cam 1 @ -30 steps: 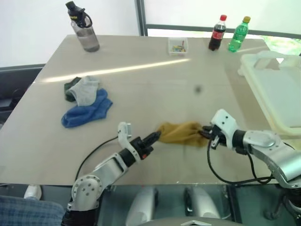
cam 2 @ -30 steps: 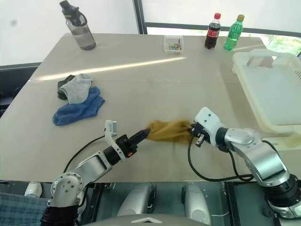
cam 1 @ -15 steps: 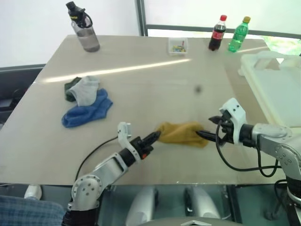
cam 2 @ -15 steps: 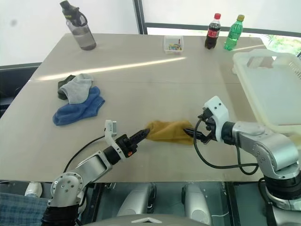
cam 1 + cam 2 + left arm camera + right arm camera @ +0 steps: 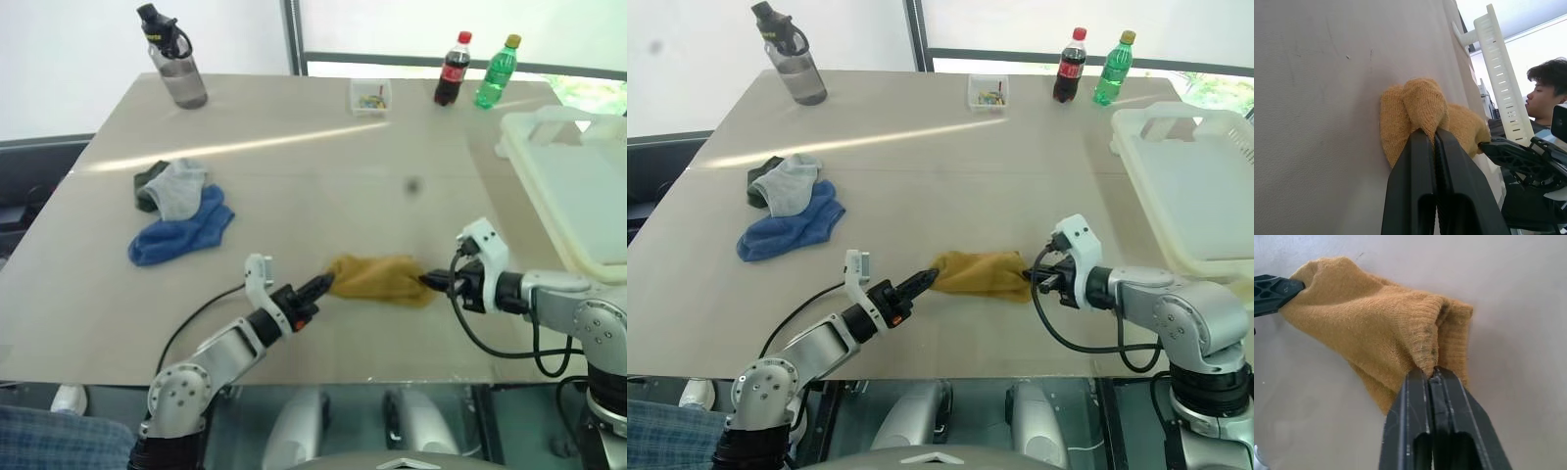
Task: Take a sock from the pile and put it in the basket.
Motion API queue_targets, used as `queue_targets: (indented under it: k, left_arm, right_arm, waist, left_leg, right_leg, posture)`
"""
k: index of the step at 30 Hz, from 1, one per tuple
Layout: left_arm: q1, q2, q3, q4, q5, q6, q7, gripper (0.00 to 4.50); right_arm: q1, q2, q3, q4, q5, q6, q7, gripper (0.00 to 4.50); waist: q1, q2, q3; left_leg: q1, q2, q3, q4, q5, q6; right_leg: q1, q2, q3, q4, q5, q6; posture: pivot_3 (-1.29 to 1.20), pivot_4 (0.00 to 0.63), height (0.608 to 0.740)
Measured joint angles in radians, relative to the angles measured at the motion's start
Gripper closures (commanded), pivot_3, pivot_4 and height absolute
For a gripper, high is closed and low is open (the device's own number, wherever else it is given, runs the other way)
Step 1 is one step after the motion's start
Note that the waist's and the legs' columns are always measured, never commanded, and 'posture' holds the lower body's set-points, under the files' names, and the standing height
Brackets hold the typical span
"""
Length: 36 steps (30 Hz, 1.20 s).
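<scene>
A mustard sock [image 5: 377, 278] lies on the table [image 5: 313, 186] near its front edge, stretched between two grippers. The left gripper [image 5: 327, 283] pinches one end, the right gripper [image 5: 428, 282] the other. The pile [image 5: 176, 211] sits far left; the basket [image 5: 578, 191] stands at the right.

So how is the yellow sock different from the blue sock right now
The yellow sock is pinched at both ends, by the left gripper and the right gripper; nothing touches the blue sock. The yellow one lies alone near the table's front edge; the blue one sits further left, against the light grey sock in the pile. Both rest on the table, outside the basket.
</scene>
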Motion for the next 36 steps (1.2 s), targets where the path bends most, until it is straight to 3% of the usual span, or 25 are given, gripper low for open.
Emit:
queue_targets:
  k: [4, 12, 22, 28, 32, 36]
  left_arm:
    - [-0.001, 0.0, 0.0, 0.0, 0.0, 0.002, 0.0, 4.5]
    - [-0.002, -0.001, 0.004, 0.0, 0.0, 0.009, 0.002, 4.5]
    - [-0.002, -0.003, 0.011, 0.0, 0.0, 0.016, 0.005, 4.5]
    - [-0.002, -0.004, 0.013, -0.001, -0.001, 0.017, 0.007, 4.5]
    - [-0.001, -0.004, 0.014, -0.002, -0.001, 0.018, 0.009, 4.5]
    - [0.002, -0.005, 0.02, -0.003, -0.001, 0.017, 0.016, 4.5]
  right_arm:
    - [0.008, 0.002, 0.0, -0.001, 0.01, 0.011, -0.003, 4.47]
    - [-0.026, 0.047, -0.118, 0.015, 0.143, 0.175, -0.024, 4.47]
    - [-0.044, 0.059, -0.196, 0.234, 0.469, 0.194, -0.295, 4.47]
    - [-0.077, 0.054, -0.241, 0.375, 0.75, 0.171, -0.506, 4.47]
    - [-0.034, -0.067, -0.134, 0.412, 1.087, -0.013, -0.701, 4.47]
    - [0.009, -0.119, -0.065, 0.387, 1.201, -0.119, -0.73, 4.47]
  waist:
    - [0.0, 0.0, 0.0]
    - [0.0, 0.0, 0.0]
    - [-0.002, 0.0, 0.0]
    - [-0.007, 0.001, 0.0]
    - [-0.013, 0.001, -0.001]
    - [-0.022, 0.001, -0.001]
  left_leg:
    - [0.0, 0.0, 0.0, 0.0, 0.0, 0.0]
    - [0.0, 0.0, 0.0, 0.0, 0.0, 0.0]
    - [0.0, 0.0, 0.001, 0.0, 0.0, 0.0]
    - [0.0, 0.0, 0.001, 0.0, 0.0, 0.0]
    - [0.0, 0.001, 0.002, 0.0, 0.0, 0.0]
    - [0.0, 0.0, 0.003, 0.0, 0.0, 0.001]
  right_leg:
    - [0.0, 0.0, 0.0, 0.0, 0.0, 0.0]
    - [0.0, 0.0, 0.0, 0.0, 0.0, 0.0]
    - [0.0, 0.0, 0.0, 0.0, 0.0, 0.0]
    - [0.0, 0.0, 0.001, 0.0, 0.0, 0.0]
    - [0.0, 0.0, 0.001, 0.0, 0.0, 0.0]
    - [0.001, 0.001, 0.001, 0.0, 0.0, 0.0]
  posture:
    - [0.0, 0.15, 0.74]
    - [0.0, 0.15, 0.74]
    - [0.0, 0.15, 0.74]
    - [0.0, 0.15, 0.74]
    - [0.0, 0.15, 0.74]
    - [0.0, 0.15, 0.74]
